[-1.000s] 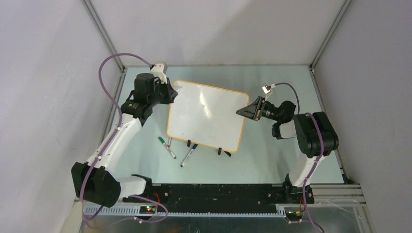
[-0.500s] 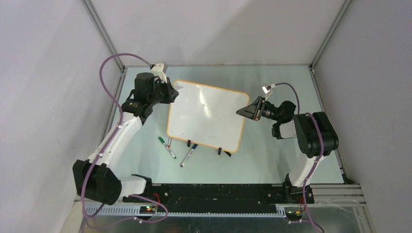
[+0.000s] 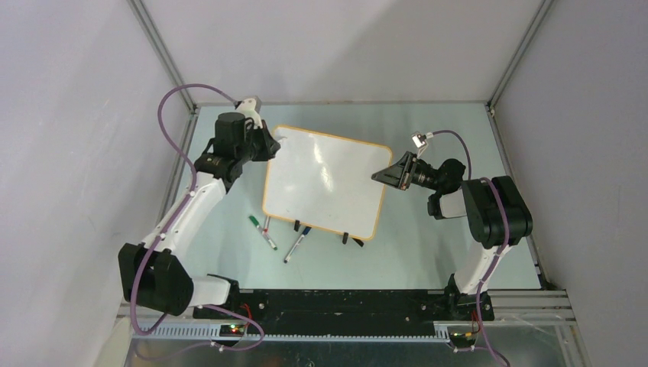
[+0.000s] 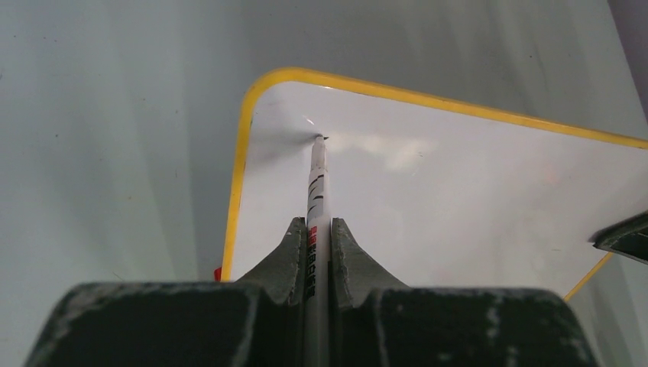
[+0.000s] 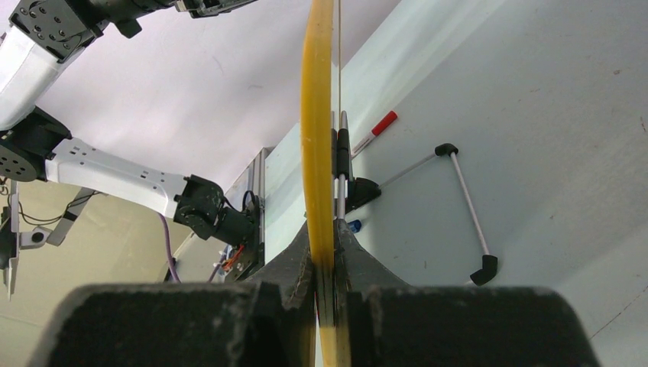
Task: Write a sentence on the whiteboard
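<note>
The whiteboard [image 3: 325,180] stands tilted on the table, white with an orange-yellow rim. My left gripper [image 3: 269,145] is at its far left corner, shut on a white marker [image 4: 316,191]. The marker's dark tip touches the board [image 4: 458,183] just inside the rounded corner. In the left wrist view the left gripper [image 4: 313,223] clamps the marker's barrel on both sides. My right gripper [image 3: 380,176] is shut on the board's right edge; in the right wrist view the yellow rim [image 5: 315,115] runs between its jaws [image 5: 325,229]. No sentence shows on the white face.
Near the board's front edge lie a green marker [image 3: 253,222], a red-capped marker [image 3: 267,238] and a blue-capped marker [image 3: 296,243]. Two black clip feet [image 3: 345,238] hold the board's lower edge. Behind the board a wire stand leg [image 5: 466,206] rests on the table.
My left arm has shifted slightly towards the far side, keeping the marker at the board's corner. The right arm and the board have not moved.
</note>
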Controlling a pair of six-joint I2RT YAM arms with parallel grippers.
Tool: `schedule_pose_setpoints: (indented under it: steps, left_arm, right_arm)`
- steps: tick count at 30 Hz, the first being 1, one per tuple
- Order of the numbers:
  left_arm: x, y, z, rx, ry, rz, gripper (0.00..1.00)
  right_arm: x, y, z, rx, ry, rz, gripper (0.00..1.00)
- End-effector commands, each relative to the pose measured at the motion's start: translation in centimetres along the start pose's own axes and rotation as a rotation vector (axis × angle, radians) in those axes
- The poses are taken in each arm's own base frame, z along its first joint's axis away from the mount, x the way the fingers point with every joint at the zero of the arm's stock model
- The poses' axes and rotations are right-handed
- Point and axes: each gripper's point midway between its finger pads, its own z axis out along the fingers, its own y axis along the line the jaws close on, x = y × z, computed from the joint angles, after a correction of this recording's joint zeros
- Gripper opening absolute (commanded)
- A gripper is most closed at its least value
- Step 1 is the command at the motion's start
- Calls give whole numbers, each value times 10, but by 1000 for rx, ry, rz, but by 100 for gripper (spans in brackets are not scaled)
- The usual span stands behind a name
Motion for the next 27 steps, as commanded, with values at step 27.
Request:
schedule_pose_setpoints:
  steps: [27]
  left_arm:
    - [-19,6,-12,-49,-25,25,0]
  right_arm:
    - [-10,21,4,-63,10,-36,0]
